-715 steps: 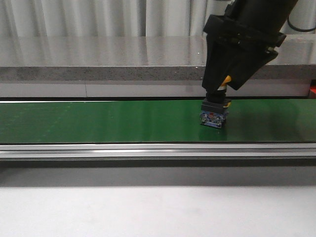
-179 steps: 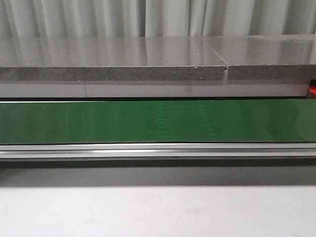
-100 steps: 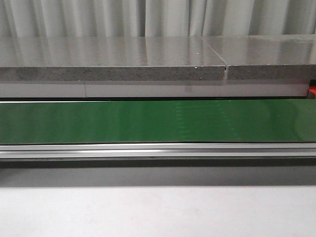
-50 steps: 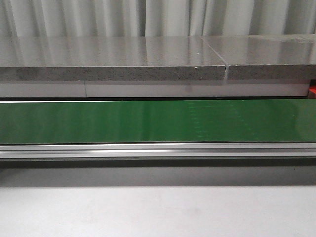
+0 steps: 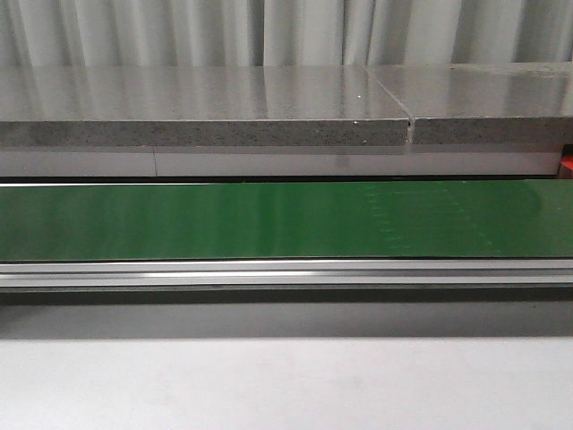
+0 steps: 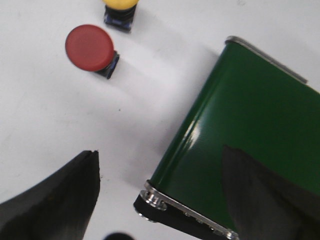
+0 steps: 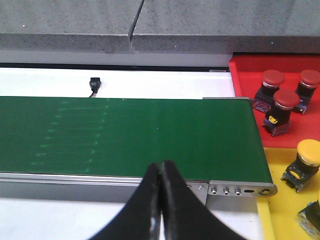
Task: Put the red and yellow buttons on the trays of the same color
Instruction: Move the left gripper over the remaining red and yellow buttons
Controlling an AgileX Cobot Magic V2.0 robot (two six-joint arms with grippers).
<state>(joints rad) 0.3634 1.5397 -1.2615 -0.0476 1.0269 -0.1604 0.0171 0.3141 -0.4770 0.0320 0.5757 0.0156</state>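
Currently the left gripper (image 6: 155, 200) has its jaws spread wide and empty above the white table (image 6: 45, 125). From them, the red button (image 6: 90, 48) stands at 11 o'clock, upright, cap up, yellow button (image 6: 120, 9) just beyond. Left arm judged nearer. Right gripper (image 7: 160, 192): jaws closed, empty, over the belt (image 7: 150, 135).

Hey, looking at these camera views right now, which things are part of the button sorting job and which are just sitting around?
Part of the job:
red tray with three red buttons
yellow tray with two yellow buttons
loose red button and loose yellow button on the white table
green conveyor belt

Just there:
grey stone ledge
small black connector
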